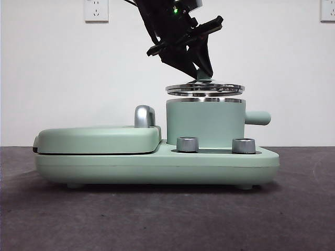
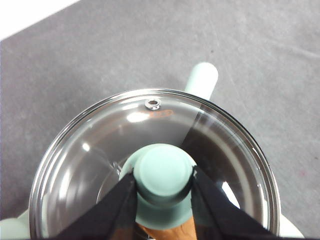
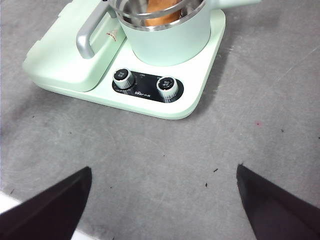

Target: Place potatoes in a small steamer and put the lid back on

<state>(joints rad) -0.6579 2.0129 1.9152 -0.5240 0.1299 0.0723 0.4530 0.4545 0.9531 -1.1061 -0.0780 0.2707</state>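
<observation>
Left gripper [image 2: 164,186]: jaws pinching mint-green knob of round glass lid [image 1: 205,89], just above mint-green cylindrical steamer [image 1: 205,123]; tan potato [image 3: 161,15] inside. Right gripper [image 3: 162,200]: jaws spread.

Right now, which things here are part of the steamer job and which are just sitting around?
Job: lid, held by its knob in the left gripper just above the small steamer; potato inside it.
Bystanders: griddle, two dials, right gripper waiting, open.
</observation>
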